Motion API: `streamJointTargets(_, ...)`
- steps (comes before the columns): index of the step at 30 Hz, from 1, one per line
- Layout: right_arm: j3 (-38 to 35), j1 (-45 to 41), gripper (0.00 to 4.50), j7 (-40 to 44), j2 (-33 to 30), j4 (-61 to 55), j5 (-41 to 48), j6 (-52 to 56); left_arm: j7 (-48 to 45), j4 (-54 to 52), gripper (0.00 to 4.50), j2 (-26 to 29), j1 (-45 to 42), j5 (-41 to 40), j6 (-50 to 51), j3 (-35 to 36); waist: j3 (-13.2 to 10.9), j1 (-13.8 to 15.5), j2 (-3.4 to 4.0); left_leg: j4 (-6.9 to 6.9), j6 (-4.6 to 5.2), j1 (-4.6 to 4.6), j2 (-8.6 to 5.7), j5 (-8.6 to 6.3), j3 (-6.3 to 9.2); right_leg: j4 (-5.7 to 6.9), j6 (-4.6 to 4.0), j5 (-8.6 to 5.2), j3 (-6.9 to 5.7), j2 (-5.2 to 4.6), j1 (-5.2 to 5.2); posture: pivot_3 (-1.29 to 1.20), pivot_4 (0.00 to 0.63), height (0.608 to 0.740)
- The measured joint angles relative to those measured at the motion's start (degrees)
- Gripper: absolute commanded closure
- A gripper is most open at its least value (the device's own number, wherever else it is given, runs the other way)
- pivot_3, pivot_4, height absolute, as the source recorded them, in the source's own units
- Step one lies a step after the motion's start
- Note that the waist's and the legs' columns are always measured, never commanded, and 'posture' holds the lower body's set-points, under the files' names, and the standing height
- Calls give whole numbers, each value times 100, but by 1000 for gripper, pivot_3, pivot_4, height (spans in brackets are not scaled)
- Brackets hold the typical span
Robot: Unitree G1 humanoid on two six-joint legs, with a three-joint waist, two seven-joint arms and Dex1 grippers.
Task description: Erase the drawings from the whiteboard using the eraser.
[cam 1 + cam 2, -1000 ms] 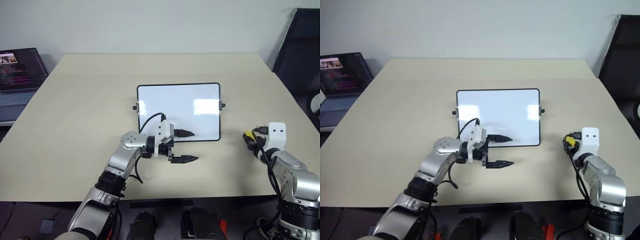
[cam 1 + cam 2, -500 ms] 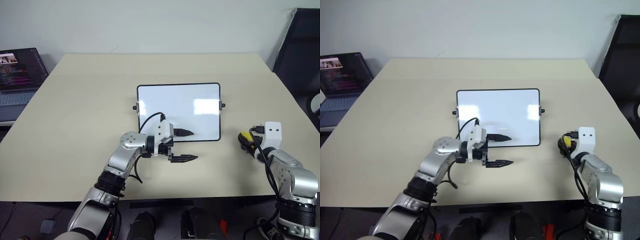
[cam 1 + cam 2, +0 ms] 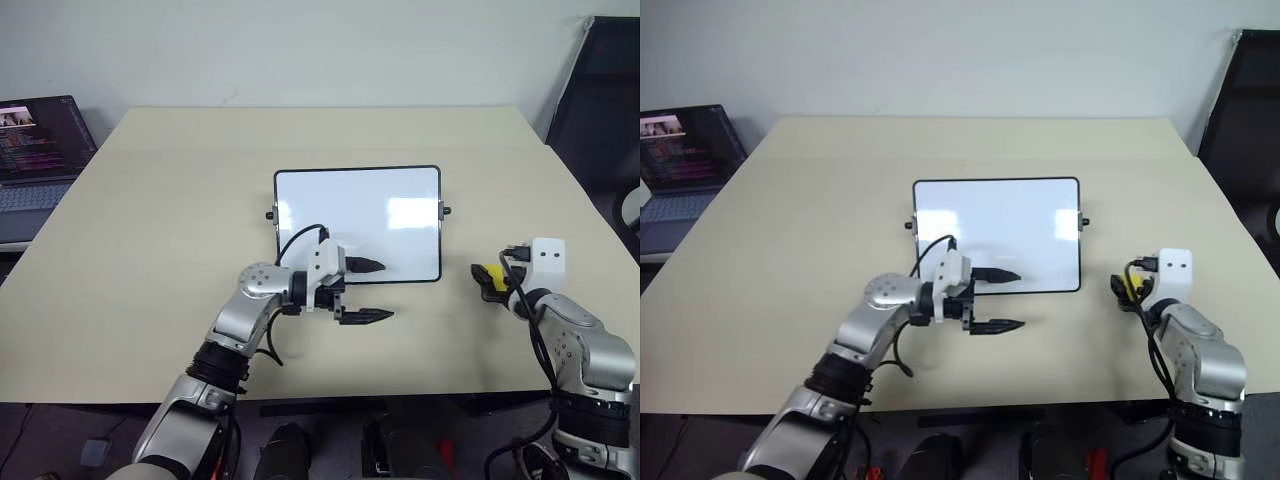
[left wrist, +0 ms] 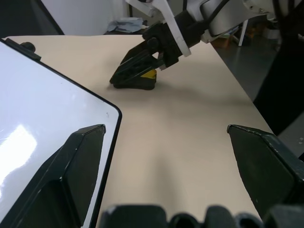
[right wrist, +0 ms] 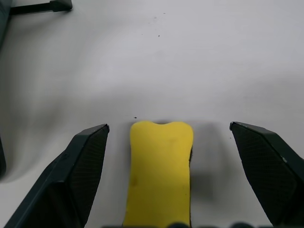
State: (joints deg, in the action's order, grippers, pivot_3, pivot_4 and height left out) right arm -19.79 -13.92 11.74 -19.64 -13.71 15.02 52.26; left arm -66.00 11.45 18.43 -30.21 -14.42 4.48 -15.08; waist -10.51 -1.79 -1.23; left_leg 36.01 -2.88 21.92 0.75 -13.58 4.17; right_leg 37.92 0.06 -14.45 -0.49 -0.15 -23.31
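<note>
The whiteboard [image 3: 357,215] stands propped up in the middle of the table, white and glossy in a thin black frame. The drawings are out of view; the board's face looks plain white with glare patches. My left gripper [image 3: 385,291] is open and points to the right, one finger over the board's near edge, the other just off it. To the board's right the yellow eraser [image 5: 159,171] lies on the table between the wide-open fingers of my right gripper [image 5: 167,127]. Neither finger touches the eraser [image 3: 490,272]. The left wrist view shows it under those fingertips [image 4: 133,78].
An open laptop [image 3: 35,150] stands on a lower surface off the table's left side. A black chair [image 3: 600,90] is at the far right. The beige table [image 3: 180,200] has bare room all around the board.
My right gripper has opened from shut on the eraser, and the eraser now lies free between its fingers. The left arm has not moved.
</note>
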Motion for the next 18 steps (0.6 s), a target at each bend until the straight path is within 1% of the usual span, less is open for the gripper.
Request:
streamJointTargets(6,-367,295,24,-65,87,-858,335,89,876,-482,0,43,482,22,160,468,-1,-2,2,-3,0,0,3,0,2,-2,1,-1,5,0,0,0,150,740)
streamJointTargets(8,-530,474,24,-106,237,-1191,460,73,1204,-743,0,39,846,80,154,554,-1,2,2,-4,0,1,5,0,4,-4,1,-1,9,-1,0,0,150,740)
streamJointTargets(11,-581,1023,24,-103,399,-1590,549,-47,1863,-1083,0,-29,1505,234,203,680,-2,17,3,-4,-1,4,5,-1,9,-7,1,-1,9,-3,0,0,150,740)
streamJointTargets(15,-304,1973,24,48,560,-2092,549,-595,2766,-1764,0,-128,2296,428,309,943,-3,16,6,-3,-1,-1,7,-1,9,-6,0,-2,11,-8,2,0,150,740)
streamJointTargets(18,165,2846,24,217,637,-2309,240,-1498,3386,-2305,0,-204,3034,577,357,1125,-2,12,7,-3,-3,-3,13,-2,10,-7,-4,-5,10,-19,2,0,150,740)
